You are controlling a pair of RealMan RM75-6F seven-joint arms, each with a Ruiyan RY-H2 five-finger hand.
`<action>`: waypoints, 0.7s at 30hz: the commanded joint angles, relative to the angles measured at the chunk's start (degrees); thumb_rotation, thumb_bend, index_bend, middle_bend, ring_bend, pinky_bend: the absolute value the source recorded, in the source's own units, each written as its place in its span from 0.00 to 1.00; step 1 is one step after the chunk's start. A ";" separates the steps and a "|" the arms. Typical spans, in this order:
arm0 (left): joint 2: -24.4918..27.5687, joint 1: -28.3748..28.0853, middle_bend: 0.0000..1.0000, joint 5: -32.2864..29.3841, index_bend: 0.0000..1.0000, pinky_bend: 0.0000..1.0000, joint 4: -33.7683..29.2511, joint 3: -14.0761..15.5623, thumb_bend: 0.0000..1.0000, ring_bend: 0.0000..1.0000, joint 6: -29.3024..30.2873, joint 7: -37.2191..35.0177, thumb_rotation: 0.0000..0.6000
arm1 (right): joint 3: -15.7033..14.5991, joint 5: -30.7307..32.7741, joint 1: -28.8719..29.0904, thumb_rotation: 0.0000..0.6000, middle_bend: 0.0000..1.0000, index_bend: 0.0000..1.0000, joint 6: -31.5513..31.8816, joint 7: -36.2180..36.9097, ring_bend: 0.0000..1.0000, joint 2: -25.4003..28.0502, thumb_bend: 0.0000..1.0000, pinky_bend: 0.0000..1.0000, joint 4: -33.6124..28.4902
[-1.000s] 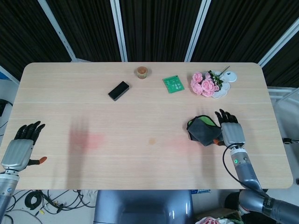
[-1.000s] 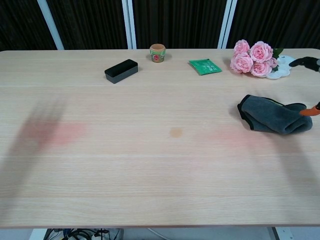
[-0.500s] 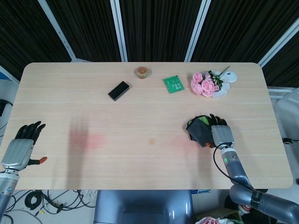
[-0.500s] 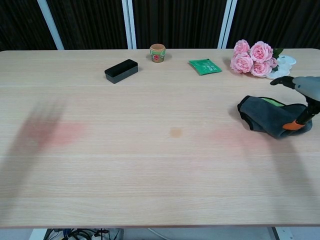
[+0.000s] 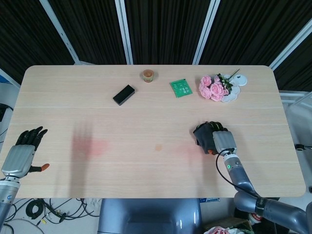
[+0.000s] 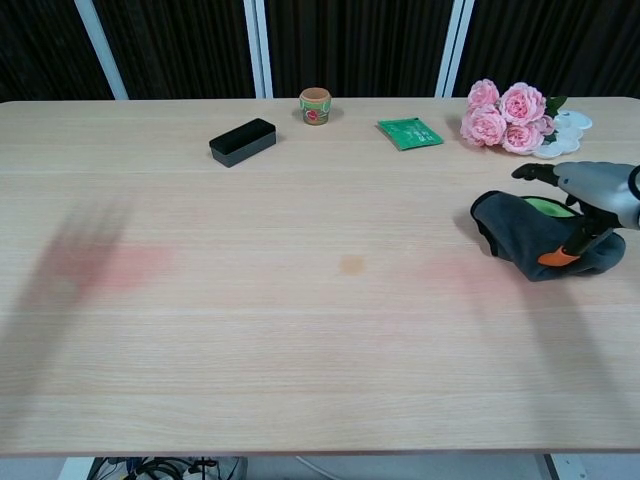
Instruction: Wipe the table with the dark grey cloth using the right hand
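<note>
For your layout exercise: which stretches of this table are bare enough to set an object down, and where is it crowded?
Bare: the wide middle of the light wooden table, between the black rectangular box and the near edge. Crowded: the far strip with the small brown cup, green square packet and pink rose bunch, and where the right hand rests on the dark grey cloth.

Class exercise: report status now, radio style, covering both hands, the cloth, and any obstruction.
Right hand resting on dark grey cloth. Left hand open, idle at table edge. No obstruction near cloth.
</note>
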 commanded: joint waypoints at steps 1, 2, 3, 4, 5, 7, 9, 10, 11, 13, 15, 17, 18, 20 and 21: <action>0.04 -0.01 0.00 0.00 0.00 0.00 -0.04 -0.02 0.00 0.00 -0.06 -0.11 1.00 | -0.24 -1.00 0.42 1.00 0.12 0.09 -0.92 1.07 0.10 -1.27 0.11 0.30 1.78; 0.08 -0.03 0.00 0.02 0.00 0.00 -0.05 -0.02 0.00 0.00 -0.10 -0.17 1.00 | -0.24 -0.90 0.65 1.00 0.15 0.13 -1.41 1.34 0.13 -1.75 0.16 0.34 2.48; 0.10 -0.03 0.00 0.05 0.00 0.00 -0.05 -0.02 0.00 0.00 -0.10 -0.18 1.00 | -0.21 -0.84 0.80 1.00 0.20 0.20 -1.70 1.52 0.18 -2.07 0.23 0.39 2.95; 0.13 -0.03 0.00 0.10 0.00 0.00 -0.04 -0.02 0.00 0.00 -0.08 -0.23 1.00 | -0.18 -0.92 0.97 1.00 0.24 0.25 -1.94 1.78 0.23 -2.47 0.28 0.43 3.57; 0.15 -0.03 0.00 0.15 0.00 0.00 -0.04 -0.02 0.00 0.00 -0.07 -0.28 1.00 | -0.18 -1.15 1.09 1.00 0.30 0.32 -2.01 2.02 0.29 -2.81 0.35 0.49 4.10; 0.17 -0.03 0.00 0.36 0.00 0.00 -0.02 -0.04 0.00 0.00 0.02 -0.50 1.00 | -0.27 -1.69 1.22 1.00 0.40 0.44 -1.80 2.38 0.40 -3.59 0.45 0.58 5.27; 0.15 -0.02 0.00 0.64 0.00 0.00 0.10 -0.01 0.00 0.00 0.11 -0.74 1.00 | -0.46 -1.62 1.33 1.00 0.49 0.54 -1.98 2.42 0.49 -4.08 0.52 0.65 6.03; 0.14 -0.02 0.00 0.72 0.00 0.00 0.12 0.01 0.00 0.00 0.12 -0.83 1.00 | -0.52 -1.55 1.37 1.00 0.53 0.59 -1.96 2.33 0.53 -4.24 0.56 0.69 6.23; 0.15 -0.02 0.00 0.78 0.00 0.00 0.12 0.01 0.00 0.00 0.11 -0.91 1.00 | -0.63 -1.65 1.41 1.00 0.56 0.63 -1.88 2.22 0.56 -4.35 0.58 0.71 6.34; 0.15 0.00 0.00 0.90 0.00 0.00 0.16 0.03 0.00 0.00 0.15 -1.03 1.00 | -0.88 -2.27 1.32 1.00 0.58 0.67 -1.55 2.35 0.59 -4.41 0.60 0.72 6.15; 0.13 0.01 0.00 0.97 0.00 0.00 0.18 0.02 0.00 0.00 0.19 -1.12 1.00 | -0.90 -3.36 1.11 1.00 0.59 0.69 -0.98 3.05 0.59 -4.27 0.61 0.72 5.46; 0.11 0.03 0.00 1.00 0.00 0.00 0.17 0.00 0.00 0.00 0.25 -1.23 1.00 | -0.70 -5.13 0.84 1.00 0.59 0.70 0.03 4.22 0.59 -3.93 0.61 0.72 4.06; 0.10 0.04 0.00 1.01 0.00 0.00 0.16 0.00 0.00 0.00 0.25 -1.25 1.00 | -0.55 -6.48 0.68 1.00 0.59 0.70 0.78 4.99 0.59 -3.58 0.61 0.72 2.80; 0.07 0.03 0.00 1.02 0.00 0.00 0.13 0.00 0.00 0.00 0.23 -1.26 1.00 | -0.33 -8.49 0.65 1.00 0.59 0.70 1.89 5.70 0.59 -3.07 0.61 0.72 0.76; 0.06 0.03 0.00 1.06 0.00 0.00 0.12 0.01 0.00 0.00 0.24 -1.24 1.00 | -0.18 -9.73 0.73 1.00 0.59 0.70 2.61 5.93 0.59 -2.81 0.61 0.72 -0.70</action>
